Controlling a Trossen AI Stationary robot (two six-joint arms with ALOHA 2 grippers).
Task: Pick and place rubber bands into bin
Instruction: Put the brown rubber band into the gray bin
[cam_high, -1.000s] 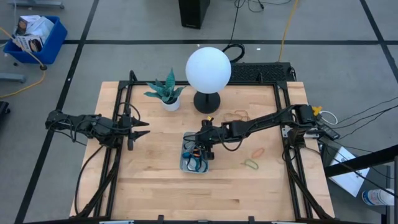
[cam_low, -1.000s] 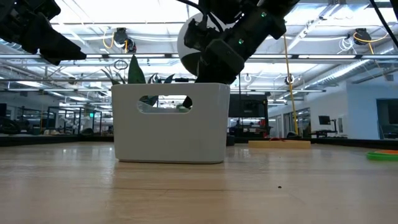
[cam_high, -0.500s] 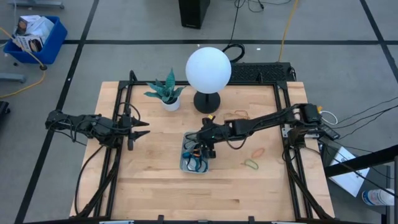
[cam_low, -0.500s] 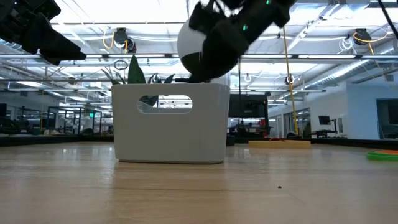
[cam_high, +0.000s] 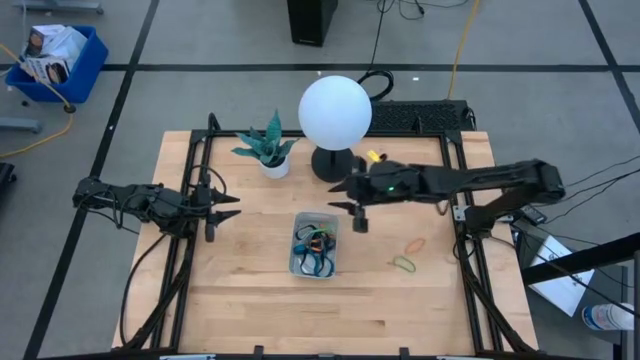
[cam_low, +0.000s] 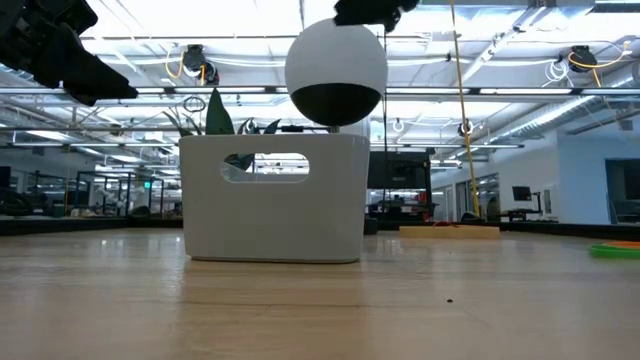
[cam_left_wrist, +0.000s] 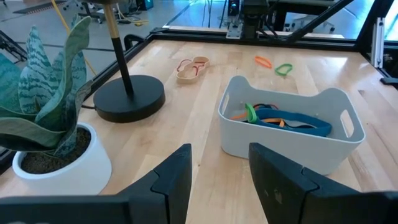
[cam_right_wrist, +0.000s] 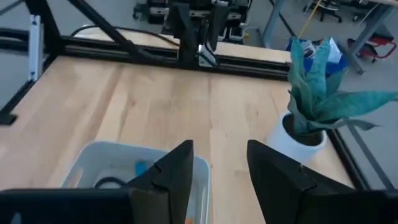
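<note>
The bin, a small pale plastic tray with cut-out handles, stands mid-table and holds blue, green, orange and black rubber bands. Loose rubber bands lie flat on the wood: a green one, an orange one and a red one on a tan block near the lamp base. My right gripper hangs open and empty, high above the table just beyond the bin's far right corner; in its wrist view the bin lies below. My left gripper waits open at the left.
A white globe lamp on a black base stands behind the bin, right beside my right arm. A potted plant stands at the far left. Black frame rails run along the table's left and right sides. Bare wood lies in front of the bin.
My right gripper was low over the bin with its fingers close together. It has opened, then risen quickly and drawn back toward the table's right and far side, tipping closer to level. It now stands clear above the bin. The bin has stayed put.
</note>
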